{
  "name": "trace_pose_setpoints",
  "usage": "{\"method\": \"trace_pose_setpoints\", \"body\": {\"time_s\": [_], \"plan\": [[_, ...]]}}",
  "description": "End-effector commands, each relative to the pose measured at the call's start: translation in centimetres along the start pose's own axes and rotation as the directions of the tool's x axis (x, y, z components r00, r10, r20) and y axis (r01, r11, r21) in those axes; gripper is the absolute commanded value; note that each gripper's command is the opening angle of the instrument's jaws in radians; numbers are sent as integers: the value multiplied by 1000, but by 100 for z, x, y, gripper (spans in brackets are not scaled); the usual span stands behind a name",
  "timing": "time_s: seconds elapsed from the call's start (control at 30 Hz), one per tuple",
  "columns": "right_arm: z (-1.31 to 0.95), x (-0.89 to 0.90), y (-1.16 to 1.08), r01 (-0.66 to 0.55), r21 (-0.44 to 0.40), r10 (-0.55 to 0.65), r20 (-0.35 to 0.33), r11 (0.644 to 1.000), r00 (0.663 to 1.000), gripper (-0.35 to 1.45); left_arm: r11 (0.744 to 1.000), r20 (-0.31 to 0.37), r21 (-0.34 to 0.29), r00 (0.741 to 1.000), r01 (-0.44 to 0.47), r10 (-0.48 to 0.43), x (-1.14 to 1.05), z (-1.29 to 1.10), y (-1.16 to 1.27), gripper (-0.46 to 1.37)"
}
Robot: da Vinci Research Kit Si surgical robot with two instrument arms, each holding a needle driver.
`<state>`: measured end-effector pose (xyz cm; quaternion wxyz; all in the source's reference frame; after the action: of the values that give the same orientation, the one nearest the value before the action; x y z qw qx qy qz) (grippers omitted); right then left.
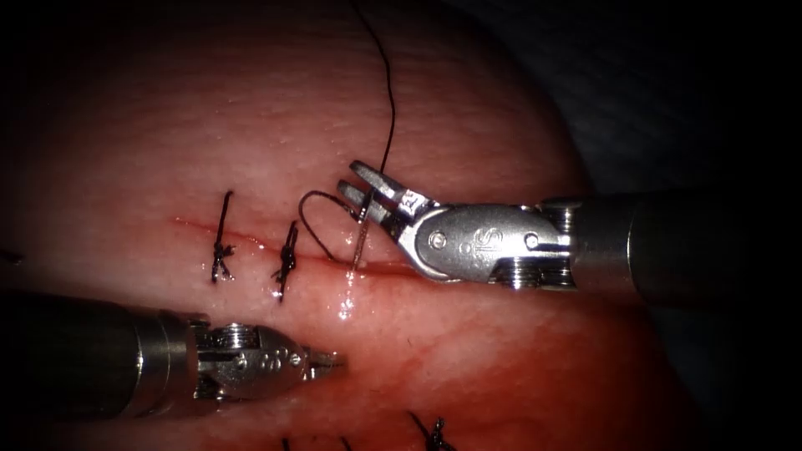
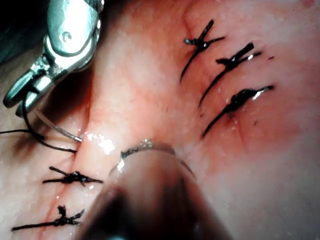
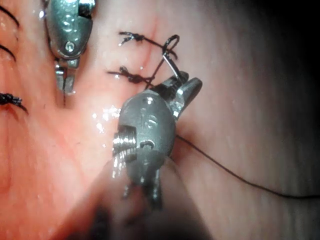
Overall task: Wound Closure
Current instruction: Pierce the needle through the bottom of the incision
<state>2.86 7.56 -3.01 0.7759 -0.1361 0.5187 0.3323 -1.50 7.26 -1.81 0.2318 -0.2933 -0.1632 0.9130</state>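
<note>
Needle [image 1: 361, 238] (thin, stiff, slippery) sits with its tail at the right tool's open jaws, apparently piercing the cut [image 1: 251, 242] at 6 o'clock; it is best grasped mid-curve. Nothing is held by the closed left tool [image 1: 330, 361].

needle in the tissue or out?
In. The right tool is open around the needle near its rear; its lower end enters the tissue at the cut.

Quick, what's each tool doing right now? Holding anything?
Left tool: shut, holding nothing, below the cut.
Right tool: open at the needle near its thread end; its tip is in the tissue.
</note>
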Motion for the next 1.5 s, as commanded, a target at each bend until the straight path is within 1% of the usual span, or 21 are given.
{"method": "trace_pose_setpoints", "body": {"time_s": [0.03, 0.13, 0.2, 0.27, 0.3, 0.4, 0.47, 0.5, 0.6, 0.77, 0.93, 1.0, 1.33, 1.5], "plan": [[-1, -1, -1, -5, 9, 5, 7, 1000, 1000, -35, 1000, 0, -3, 1000, 0, 0, 0, 0, 0, -27], [-3, 0, -2, -13, 30, 12, 32, 999, 999, -35, 1000, 0, -4, 1000, 0, 0, -1, 0, 0, -26], [-4, 1, -1, -40, 46, 37, 59, 998, 998, -35, 1000, 0, -4, 1000, -1, 1, -1, 0, 0, -26], [-4, 1, 2, -76, 53, 72, 71, 996, 995, -35, 1000, 0, -4, 1000, -1, 1, -2, 0, 0, -26], [-3, 3, 7, -130, 64, 124, 83, 989, 989, -35, 1000, 0, -4, 1000, -2, 2, -3, -1, 1, -26], [0, 3, 17, -215, 85, 207, 92, 973, 974, -35, 1000, 0, -3, 1000, -4, 4, -4, -1, 2, -26], [2, 3, 24, -240, 98, 232, 91, 966, 969, -35, 1000, 0, -3, 1000, 1, -1, -5, 0, 3, -26], [6, 3, 30, -265, 110, 256, 91, 958, 962, -35, 1000, 0, -2, 1000, 0, 0, -6, 0, 3, -25], [14, 1, 39, -297, 133, 284, 105, 946, 953, -35, 1000, 0, -2, 1000, -2, 2, -8, 2, 2, -25], [25, -4, 47, -334, 191, 309, 146, 923, 940, -35, 1000, -1, -2, 1000, -1, 1, -12, 3, 0, -25], [34, -7, 53, -372, 250, 339, 167, 894, 926, -35, 1000, -1, -4, 1000, 0, 0, -18, 2, -1, -24], [37, -7, 55, -374, 261, 338, 174, 890, 925, -35, 1000, -1, -5, 1000, 4, -4, -20, 1, -1, -24], [45, -5, 66, -381, 273, 335, 199, 884, 921, -35, 1000, -1, -6, 1000, 5, -5, -24, 0, -1, -19], [48, 1, 70, -386, 269, 345, 188, 882, 920, -35, 1000, -1, -4, 1000, 3, -3, -27, 2, -1, -19]]}}
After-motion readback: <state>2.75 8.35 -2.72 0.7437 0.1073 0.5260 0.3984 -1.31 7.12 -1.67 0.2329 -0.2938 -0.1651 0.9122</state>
